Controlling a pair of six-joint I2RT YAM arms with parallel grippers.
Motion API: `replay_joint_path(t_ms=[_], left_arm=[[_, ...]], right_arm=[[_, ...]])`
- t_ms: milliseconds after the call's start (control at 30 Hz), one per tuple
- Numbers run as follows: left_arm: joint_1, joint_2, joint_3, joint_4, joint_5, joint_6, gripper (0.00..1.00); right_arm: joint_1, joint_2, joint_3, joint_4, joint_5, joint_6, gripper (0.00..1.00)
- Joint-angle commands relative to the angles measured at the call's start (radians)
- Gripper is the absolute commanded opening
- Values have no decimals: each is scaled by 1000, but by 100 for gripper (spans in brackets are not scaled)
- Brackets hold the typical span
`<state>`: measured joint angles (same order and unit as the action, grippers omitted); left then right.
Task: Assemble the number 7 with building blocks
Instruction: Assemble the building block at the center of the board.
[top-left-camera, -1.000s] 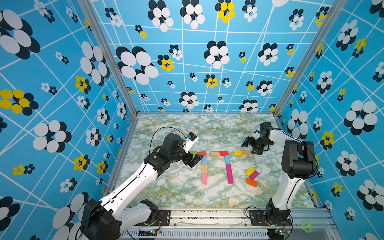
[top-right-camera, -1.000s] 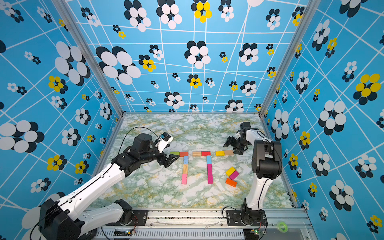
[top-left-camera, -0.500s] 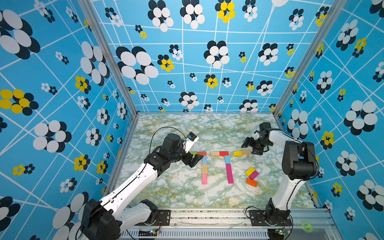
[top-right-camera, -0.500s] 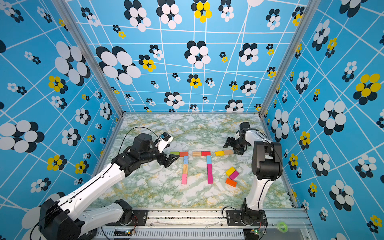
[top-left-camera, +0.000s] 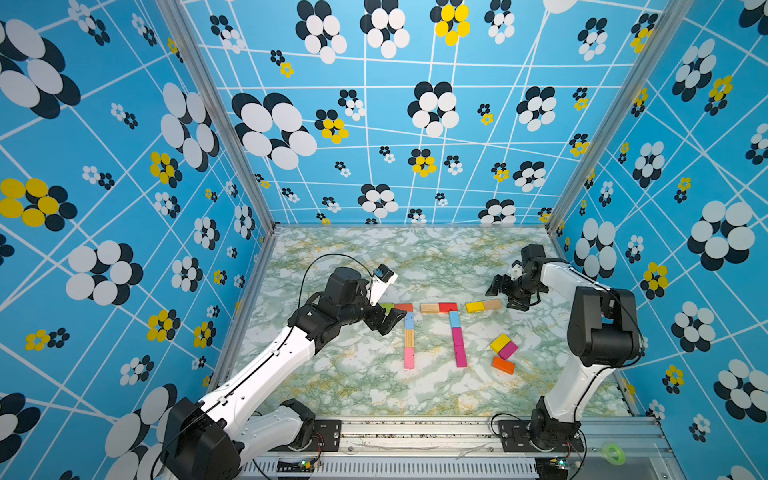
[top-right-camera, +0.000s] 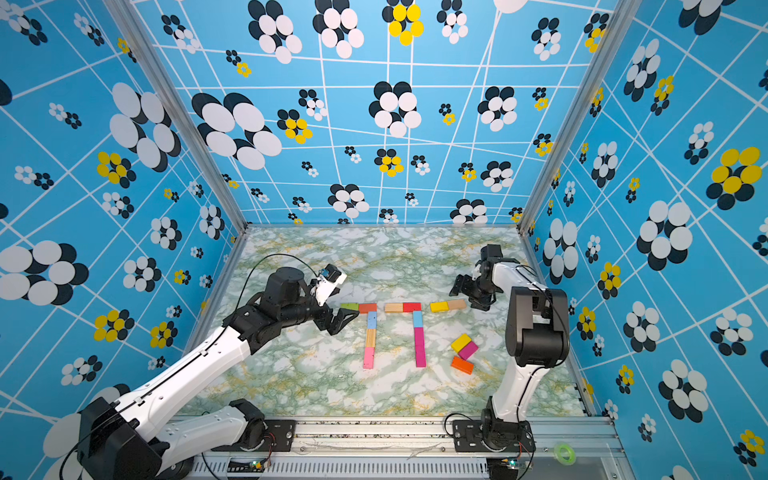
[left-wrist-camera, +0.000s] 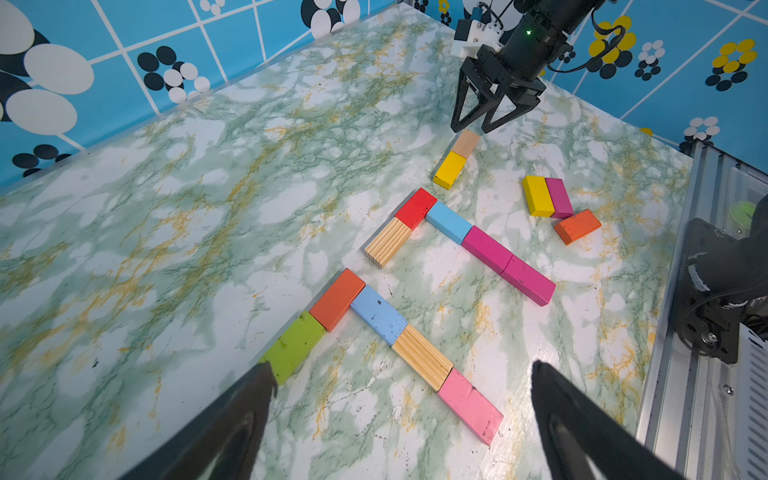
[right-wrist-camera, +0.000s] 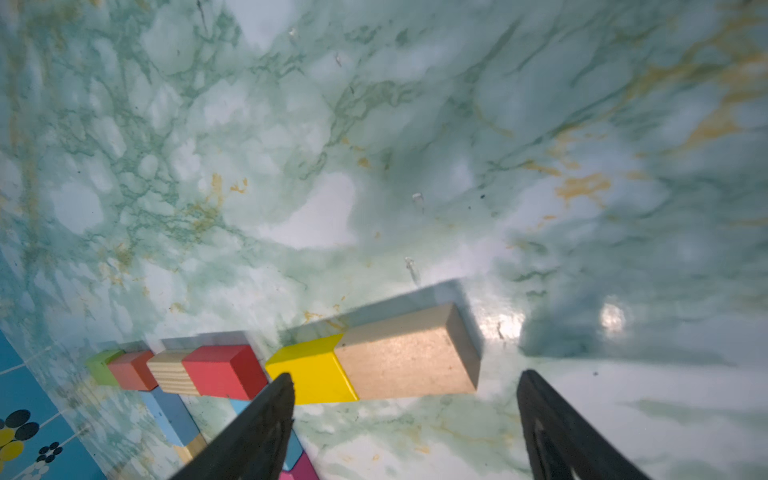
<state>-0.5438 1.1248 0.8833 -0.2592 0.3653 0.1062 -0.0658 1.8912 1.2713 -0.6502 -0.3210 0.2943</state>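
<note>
In both top views the marbled tabletop (top-left-camera: 353, 386) is seen whole, together with both arms. At its middle lies a number 7 (top-left-camera: 409, 337). Its bar is a green and an orange block, and its stem goes down the frame in light blue, striped wood and pink. Just right of it lies a second 7 (top-left-camera: 457, 338) of striped wood, red, light blue and two magenta blocks. Further right, a yellow block (top-left-camera: 475, 306) and a plain wood block (top-left-camera: 493, 304) touch end to end, in line with the two bars. Lower right of them lie a loose yellow block (top-left-camera: 499, 343), a loose magenta block (top-left-camera: 508, 350) touching it, and a loose orange block (top-left-camera: 503, 365) just beside.

The right wrist view does not contain these three. It shows the yellow and plain wood pair close, just ahead of the right fingers (right-wrist-camera: 257, 428), which are wide apart and hold nothing. Only the left wrist view shows the dark marks on the green block (left-wrist-camera: 295, 345) and a small green light (left-wrist-camera: 528, 32) on the right arm.

The left arm (top-left-camera: 266, 370) reaches from the lower left of the frame to the centre. The left fingers (left-wrist-camera: 232, 424) are wide apart and empty, high above the tabletop. The right arm (top-left-camera: 598, 332) stands up from the lower right and bends high. Its forearm slopes down to the right end of the plain wood block.
</note>
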Motion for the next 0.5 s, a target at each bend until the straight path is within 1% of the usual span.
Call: replay_joint_path(t_ms=[0, 200, 367, 467], left_arm=[[-8, 0, -12, -5, -9, 18, 99], [-8, 6, -11, -4, -11, 21, 99], [-7, 8, -10, -5, -10, 20, 99], [-7, 11, -9, -5, -8, 20, 99]], right_arm=[[1, 42, 49, 14, -18, -14, 86], [-6, 93, 69, 34, -40, -14, 86], [-6, 104, 60, 53, -86, -11, 86], [-6, 101, 54, 52, -93, -10, 86]])
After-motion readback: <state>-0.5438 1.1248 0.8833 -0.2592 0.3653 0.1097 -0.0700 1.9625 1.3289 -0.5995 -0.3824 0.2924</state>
